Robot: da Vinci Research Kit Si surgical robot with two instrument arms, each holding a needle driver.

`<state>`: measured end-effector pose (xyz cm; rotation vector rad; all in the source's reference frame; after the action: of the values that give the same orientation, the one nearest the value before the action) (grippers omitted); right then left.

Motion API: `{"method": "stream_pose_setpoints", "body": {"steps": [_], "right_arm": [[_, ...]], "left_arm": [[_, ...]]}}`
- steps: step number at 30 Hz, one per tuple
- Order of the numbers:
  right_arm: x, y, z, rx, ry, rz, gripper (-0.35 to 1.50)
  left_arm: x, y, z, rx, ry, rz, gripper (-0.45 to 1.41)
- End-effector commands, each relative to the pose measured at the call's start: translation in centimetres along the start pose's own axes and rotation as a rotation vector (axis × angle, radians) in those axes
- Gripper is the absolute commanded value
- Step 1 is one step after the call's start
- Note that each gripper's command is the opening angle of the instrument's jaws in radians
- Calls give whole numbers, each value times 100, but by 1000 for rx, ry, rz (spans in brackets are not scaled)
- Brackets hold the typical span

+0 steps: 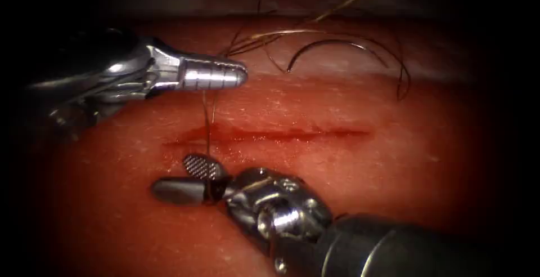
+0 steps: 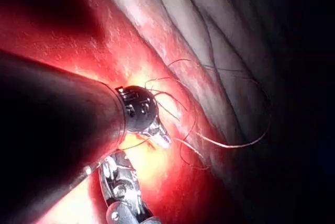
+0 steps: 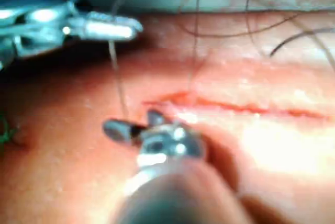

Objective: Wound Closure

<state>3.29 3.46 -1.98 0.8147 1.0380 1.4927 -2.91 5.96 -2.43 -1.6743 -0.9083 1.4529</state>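
The left end effector point(image 1: 239, 74) was clenched on the thread point(image 1: 206, 120) at ten o'clock of the cut point(image 1: 270, 135); the right end effector point(image 1: 180, 178) lay released at seven o'clock, its jaws spread around that strand; the needle point(image 1: 337, 46) rested free on the tissue point(image 1: 394, 170) at one o'clock, not in it and held by neither tool; red fluid point(image 1: 292, 135) lined the cut.

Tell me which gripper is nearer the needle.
Left. The left gripper is shut on the thread, just left of the needle, which lies free on the tissue above the cut. The right gripper is open below the cut.
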Motion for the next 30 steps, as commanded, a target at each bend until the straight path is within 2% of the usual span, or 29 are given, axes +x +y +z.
{"method": "stream_pose_setpoints", "body": {"steps": [1, 4, 8, 9, 15, 20, 23, 26, 30], "right_arm": [[-1, -2, 14, 14, -12, -10, 116], [7, -12, 18, 60, 3, -45, 114], [20, -27, 23, 105, 44, -174, 114], [24, -33, 23, 113, 51, -234, 114], [30, -45, 18, 166, 76, -340, 118], [31, -65, 17, 228, 49, -394, 118], [28, -70, 18, 248, 37, -414, 118], [28, -73, 18, 247, 43, -424, 116], [32, -71, 15, 240, 102, -437, 114]], "left_arm": [[-2, -6, 4, -1, 0, 0, -35], [-1, -8, 3, -3, -1, 0, -35], [-3, -15, 2, -2, -3, 5, -35], [-4, -24, 2, -3, -10, 10, -35], [-11, -59, 6, 4, -35, 30, -35], [-18, -91, 5, 8, -56, 26, -35], [-21, -98, 3, 9, -59, 26, -35], [-31, -102, -2, 8, -65, 23, -35], [-40, -101, -8, 2, -73, 17, -35]]}}
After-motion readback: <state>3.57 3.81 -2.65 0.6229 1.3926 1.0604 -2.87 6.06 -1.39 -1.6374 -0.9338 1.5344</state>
